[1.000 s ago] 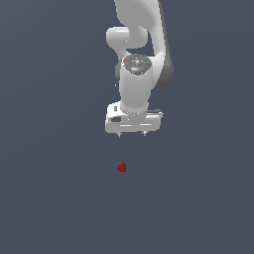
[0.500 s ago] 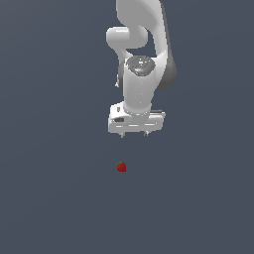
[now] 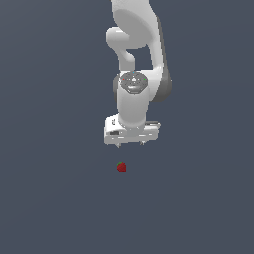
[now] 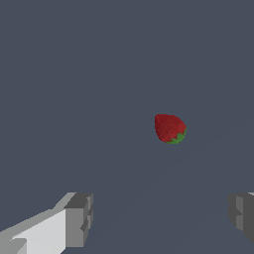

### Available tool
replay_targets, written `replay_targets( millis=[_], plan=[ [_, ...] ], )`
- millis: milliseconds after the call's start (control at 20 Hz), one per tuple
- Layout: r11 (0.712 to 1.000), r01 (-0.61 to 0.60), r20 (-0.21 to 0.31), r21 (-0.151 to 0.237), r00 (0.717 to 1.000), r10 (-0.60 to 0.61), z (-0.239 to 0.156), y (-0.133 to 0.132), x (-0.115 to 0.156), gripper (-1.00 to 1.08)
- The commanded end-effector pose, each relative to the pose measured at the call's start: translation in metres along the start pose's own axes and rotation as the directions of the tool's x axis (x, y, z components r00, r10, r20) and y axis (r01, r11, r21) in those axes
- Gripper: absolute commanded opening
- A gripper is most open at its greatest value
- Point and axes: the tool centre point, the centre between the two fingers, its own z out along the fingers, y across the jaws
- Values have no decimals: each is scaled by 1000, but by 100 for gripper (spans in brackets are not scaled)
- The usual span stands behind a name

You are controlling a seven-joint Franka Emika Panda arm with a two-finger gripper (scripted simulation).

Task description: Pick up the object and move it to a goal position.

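Note:
The object, a tiny dark-red strawberry-like item (image 3: 121,167) with a small green top, lies on the dark grey surface. It also shows in the wrist view (image 4: 169,128). My white gripper (image 3: 130,144) hangs above it and slightly toward the exterior view's right, apart from it. The gripper (image 4: 158,221) is open and empty. Its two grey fingertips (image 4: 79,218) stand wide apart in the wrist view, and the object lies beyond them, not between them.
The flat dark grey surface (image 3: 49,198) fills both views. The white arm (image 3: 136,59) rises above the gripper. Nothing else shows.
The gripper has come down toward the object and shifted a little to the exterior view's left. The object has not moved.

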Motion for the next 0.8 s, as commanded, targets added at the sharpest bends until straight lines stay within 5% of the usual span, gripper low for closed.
replay_targets(
  millis=[0,750],
  plan=[
    [1000,13,1,1,1000,-13,13,8,9,100],
    [998,67,4,7,998,-67,72,45,42,100]
  ],
)
